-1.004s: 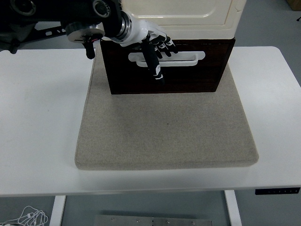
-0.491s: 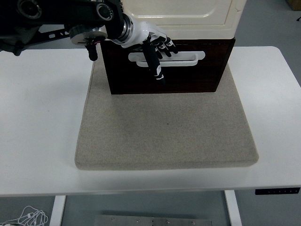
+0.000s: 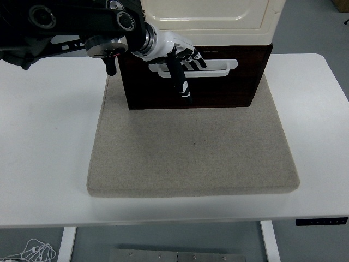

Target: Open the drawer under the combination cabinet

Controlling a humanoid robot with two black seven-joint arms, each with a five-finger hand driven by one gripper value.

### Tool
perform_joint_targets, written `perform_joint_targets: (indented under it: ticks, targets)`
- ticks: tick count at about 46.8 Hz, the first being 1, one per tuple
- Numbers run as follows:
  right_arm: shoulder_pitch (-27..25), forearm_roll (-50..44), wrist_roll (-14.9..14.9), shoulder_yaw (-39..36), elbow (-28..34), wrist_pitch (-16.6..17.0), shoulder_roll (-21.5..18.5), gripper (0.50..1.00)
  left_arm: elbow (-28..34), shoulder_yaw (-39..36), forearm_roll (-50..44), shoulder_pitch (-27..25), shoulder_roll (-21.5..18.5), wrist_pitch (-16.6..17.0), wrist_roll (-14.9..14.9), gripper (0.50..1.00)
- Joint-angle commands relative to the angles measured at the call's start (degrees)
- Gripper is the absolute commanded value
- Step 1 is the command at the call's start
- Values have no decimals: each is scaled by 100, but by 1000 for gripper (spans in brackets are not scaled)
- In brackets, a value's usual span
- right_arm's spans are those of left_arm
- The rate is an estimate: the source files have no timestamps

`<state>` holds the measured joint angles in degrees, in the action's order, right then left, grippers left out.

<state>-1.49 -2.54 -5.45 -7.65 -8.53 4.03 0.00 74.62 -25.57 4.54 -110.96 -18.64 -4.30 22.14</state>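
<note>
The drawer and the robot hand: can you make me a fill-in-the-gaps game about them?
1. The cabinet stands on a ____ mat.
2. The left hand is at the drawer's white ____.
3. The part of the cabinet above the drawer is ____ in colour.
4. The table is ____.

Missing words: grey; handle; cream; white

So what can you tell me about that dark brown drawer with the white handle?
The drawer is a dark brown, wood-looking box front sitting under the cream cabinet, at the far end of the grey mat. A long white handle with a slot runs across its upper part. It looks closed or barely pulled. The robot's left hand rests at the handle's left end, fingers hooked on it, one finger pointing down the front.
</note>
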Motion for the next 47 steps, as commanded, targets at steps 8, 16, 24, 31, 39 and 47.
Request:
perform_joint_targets:
  ticks: [8,16,24,31,39,47]
  targets:
    - [-1,-1,0,0,0,2,0,926,9,43,12,74,1,-9,0,1000]
    - [-1,-1,0,0,0,2,0,926,9,52,29,66,1,-71,0,1000]
    - [-1,-1,0,0,0,2,0,928,9,113,38,57,1,-141,0,1000]
    - [-1,-1,0,0,0,2,0,926,9,122,38,13,-8,-264,0,1000]
    - [-1,-1,0,0,0,2,0,926,26,140,38,-5,-8,-387,0,1000]
    - [-1,-1,0,0,0,2,0,928,53,272,47,-5,-8,-581,0,1000]
